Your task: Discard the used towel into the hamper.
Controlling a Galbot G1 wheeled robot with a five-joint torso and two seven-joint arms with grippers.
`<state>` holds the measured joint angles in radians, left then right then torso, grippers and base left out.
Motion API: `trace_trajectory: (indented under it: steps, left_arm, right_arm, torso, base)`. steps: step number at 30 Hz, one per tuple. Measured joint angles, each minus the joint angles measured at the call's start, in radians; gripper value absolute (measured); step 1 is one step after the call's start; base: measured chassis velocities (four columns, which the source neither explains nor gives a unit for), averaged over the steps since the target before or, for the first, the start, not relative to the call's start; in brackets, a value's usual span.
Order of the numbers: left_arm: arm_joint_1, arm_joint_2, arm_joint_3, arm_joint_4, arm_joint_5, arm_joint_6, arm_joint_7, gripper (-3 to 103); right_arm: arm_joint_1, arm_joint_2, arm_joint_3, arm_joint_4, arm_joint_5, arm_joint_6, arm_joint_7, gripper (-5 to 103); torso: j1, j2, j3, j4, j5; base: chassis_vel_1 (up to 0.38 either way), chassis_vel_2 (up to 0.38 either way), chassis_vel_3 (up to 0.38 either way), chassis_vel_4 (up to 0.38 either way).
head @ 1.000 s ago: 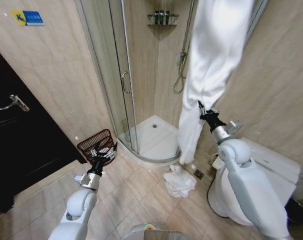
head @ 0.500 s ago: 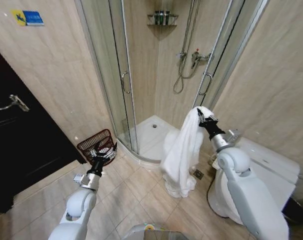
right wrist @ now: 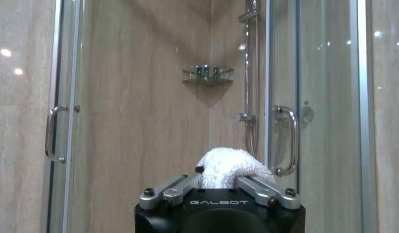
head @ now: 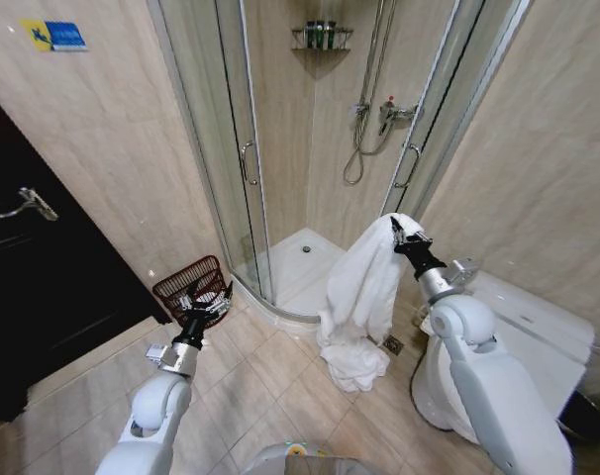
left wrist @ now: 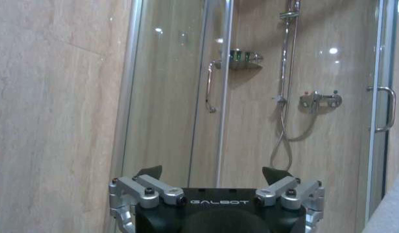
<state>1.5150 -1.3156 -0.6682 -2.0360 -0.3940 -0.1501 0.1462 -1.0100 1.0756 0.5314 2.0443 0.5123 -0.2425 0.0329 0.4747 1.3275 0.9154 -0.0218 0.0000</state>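
While its fingers pinched a fold of the white towel (head: 364, 287), the right gripper (head: 398, 236) held it raised before the shower stall (head: 310, 148), the towel's lower end heaped on the floor tiles. The left gripper (head: 209, 305) hung low with fingers spread, just beside the hamper (head: 189, 285) against the wall.

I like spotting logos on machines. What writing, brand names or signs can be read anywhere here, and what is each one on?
"GALBOT": on the black body of the left gripper, seen from its wrist camera.
"GALBOT": on the black body of the right gripper, which pinches the white towel.
Blue and yellow wall sign: too small to read.
Bottles on the shower shelf: labels unreadable.
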Motion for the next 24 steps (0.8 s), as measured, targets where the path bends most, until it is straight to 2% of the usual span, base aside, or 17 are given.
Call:
trace_trajectory:
  steps: [18,24]
  left_arm:
    - [0.002,0.006,-0.005,-0.008,-0.01,-0.001,-0.002,100]
    - [0.007,0.014,-0.002,-0.017,-0.011,0.0,-0.005,100]
  right_arm:
    - [-0.022,-0.016,0.027,0.047,0.007,-0.003,0.01,4]
    - [-0.031,0.0,0.029,0.056,0.004,-0.005,0.014,4]
  torso:
    - [0.0,0.0,0.0,0.0,0.0]
    - [0.0,0.0,0.0,0.0,0.0]
  base:
    - [0.0,0.0,0.0,0.0]
    - [0.0,0.0,0.0,0.0]
